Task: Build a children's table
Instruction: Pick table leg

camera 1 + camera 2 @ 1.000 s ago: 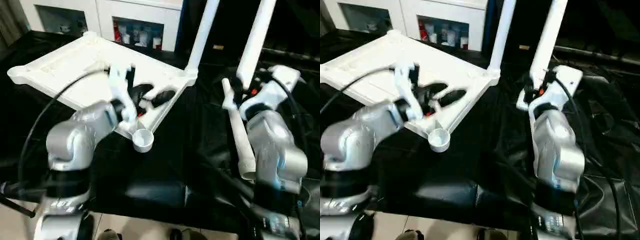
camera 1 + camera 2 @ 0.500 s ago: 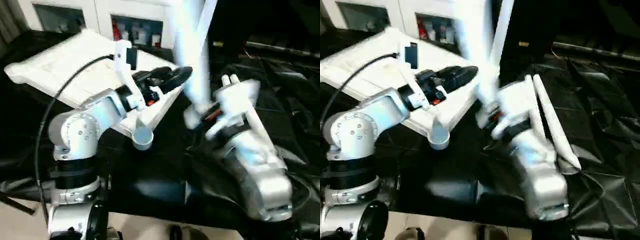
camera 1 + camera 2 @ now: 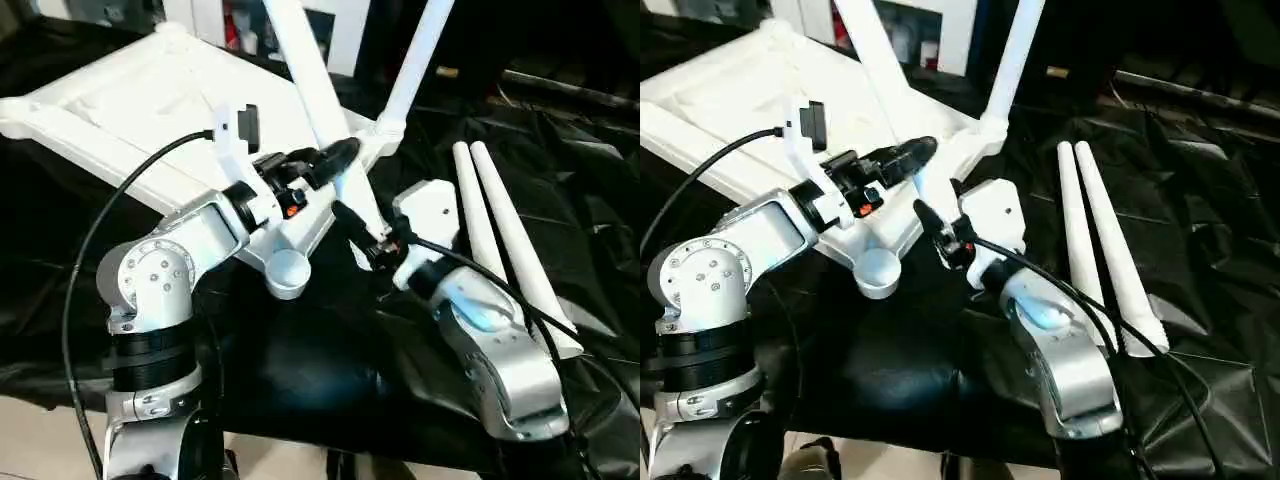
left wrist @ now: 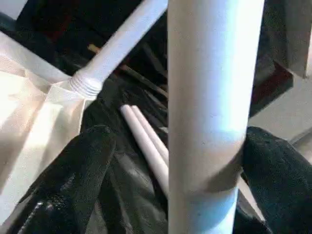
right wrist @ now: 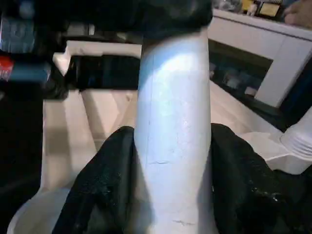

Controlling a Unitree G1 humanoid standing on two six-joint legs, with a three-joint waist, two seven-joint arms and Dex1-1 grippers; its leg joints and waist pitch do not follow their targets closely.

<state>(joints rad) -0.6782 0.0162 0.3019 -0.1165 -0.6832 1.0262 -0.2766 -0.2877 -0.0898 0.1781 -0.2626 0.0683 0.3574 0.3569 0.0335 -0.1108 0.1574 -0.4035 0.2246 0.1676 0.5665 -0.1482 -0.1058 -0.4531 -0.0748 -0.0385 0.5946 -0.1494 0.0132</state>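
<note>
Your right hand (image 3: 372, 238) is clamped on a leg (image 3: 318, 105) tilted over the upturned top (image 3: 130, 95) on the black-draped counter (image 3: 300, 360); your wide-spread left hand (image 3: 335, 160) only brackets it. The near-corner socket (image 3: 287, 274) sits offset, so the leg could jam or shove the top.

Left gripper (image 3: 335, 160) reaching forward off bent silver left forearm (image 3: 200, 235), black fingers (image 4: 73, 180) spread wide either side of tilted white leg (image 4: 212, 97), one pad touching it, other standing off. Right gripper (image 3: 365, 235) angled up and inward from right forearm (image 3: 490, 340), fingers (image 5: 102, 180) half closed, clamped on lower end of same leg, tube between both pads. Black cable looping over each wrist.
</note>
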